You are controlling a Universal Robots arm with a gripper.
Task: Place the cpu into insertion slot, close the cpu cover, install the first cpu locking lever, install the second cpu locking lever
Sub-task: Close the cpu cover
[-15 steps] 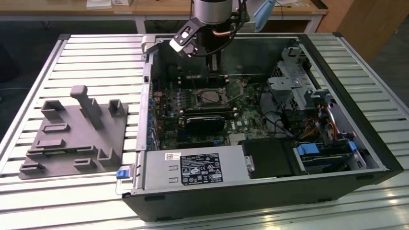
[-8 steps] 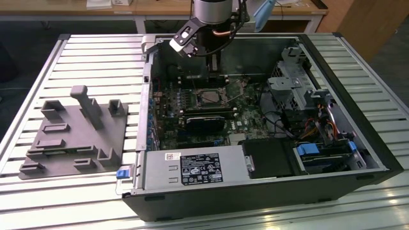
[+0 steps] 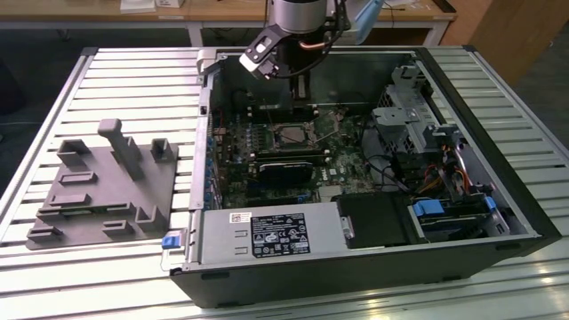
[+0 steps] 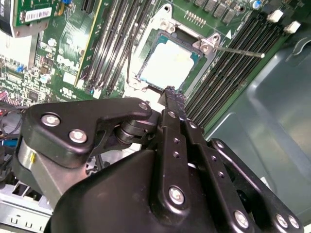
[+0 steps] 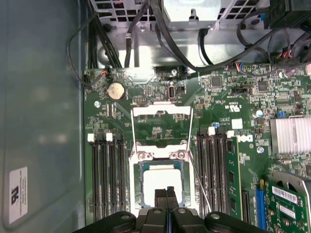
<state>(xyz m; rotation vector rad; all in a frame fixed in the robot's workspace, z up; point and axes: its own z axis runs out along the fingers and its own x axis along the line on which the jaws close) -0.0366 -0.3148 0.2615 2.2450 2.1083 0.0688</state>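
First wrist view, claw (image 5: 166, 194) tips together over cpu (image 5: 155, 182), second wrist view, lever (image 4: 240, 51) jutting from cpu cover (image 4: 208, 45).

A slatted metal table (image 3: 133, 73) is spreading beneath and around the gripper (image 3: 302, 107), its near slats catching pale overhead light. Beyond the gripper a wooden bench (image 3: 222, 12) is standing on white legs. What may be a wooden cabinet (image 3: 507, 30) is rising beside it, with dark floor (image 3: 550, 80) showing past the table's edge.
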